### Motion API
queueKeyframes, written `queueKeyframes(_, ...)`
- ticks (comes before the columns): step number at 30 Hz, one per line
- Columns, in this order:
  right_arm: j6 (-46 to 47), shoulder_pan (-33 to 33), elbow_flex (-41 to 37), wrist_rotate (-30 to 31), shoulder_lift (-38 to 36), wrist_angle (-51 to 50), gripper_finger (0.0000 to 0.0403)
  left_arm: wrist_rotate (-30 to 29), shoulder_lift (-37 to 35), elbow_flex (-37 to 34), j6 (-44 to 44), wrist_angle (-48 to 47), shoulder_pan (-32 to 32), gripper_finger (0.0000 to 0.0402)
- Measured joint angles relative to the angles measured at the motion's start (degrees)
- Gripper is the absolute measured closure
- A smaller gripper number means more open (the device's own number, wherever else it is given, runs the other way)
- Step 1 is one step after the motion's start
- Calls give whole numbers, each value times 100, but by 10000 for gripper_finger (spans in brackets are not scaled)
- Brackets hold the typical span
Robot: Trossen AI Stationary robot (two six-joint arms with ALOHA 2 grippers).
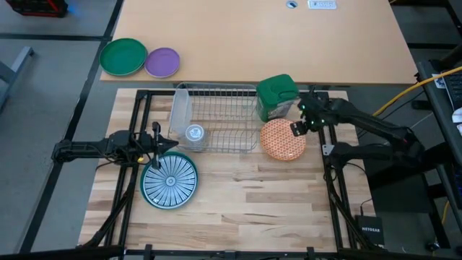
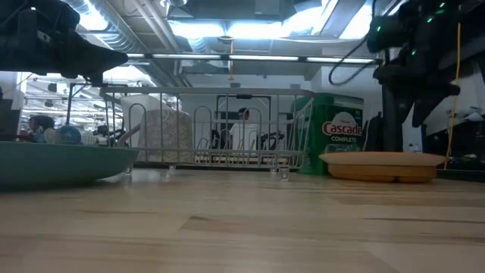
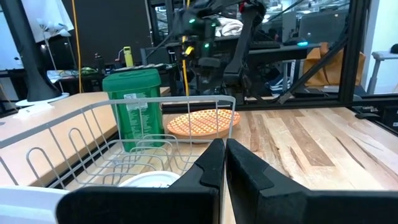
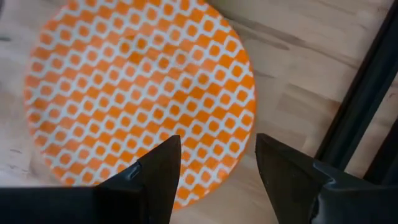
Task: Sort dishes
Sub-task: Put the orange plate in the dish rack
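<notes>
Orange plate point(image 4: 140, 99) beneath right hand point(image 4: 214, 168)

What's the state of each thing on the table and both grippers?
Orange plate: flat on the table, not gripped.
Striped plate: flat on the table, free.
Rack: upright, with a tall cup and a translucent bin inside.
Canister: upright, lid shut.
Right gripper: open, above the orange plate's edge.
Left gripper: shut, empty, by the rack.

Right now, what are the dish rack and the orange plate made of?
Dish rack: thin bent metal wire, light glossy coating, see-through grid. Orange plate: probably melamine or glazed ceramic, with a smooth printed orange-and-white lattice; the look can't settle which.
</notes>
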Motion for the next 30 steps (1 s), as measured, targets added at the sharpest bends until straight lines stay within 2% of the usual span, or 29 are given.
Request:
queueKeyframes(6, -884, -1218, 0, -684, 682, 7, 191, -5, -1, -2, 0, -8, 0, 394)
queueKeyframes(13, -1321, -2003, 1, -1088, 1499, 12, 191, -5, -1, 0, -136, -15, 0, 394)
queueKeyframes(20, -1520, -2193, 14, -1308, 1938, 41, 191, -5, 0, -1, -407, -58, 0, 394)
queueKeyframes(30, -1530, -2184, 10, -1310, 1959, 129, 191, -1, -1, -2, -739, -63, 0, 394)
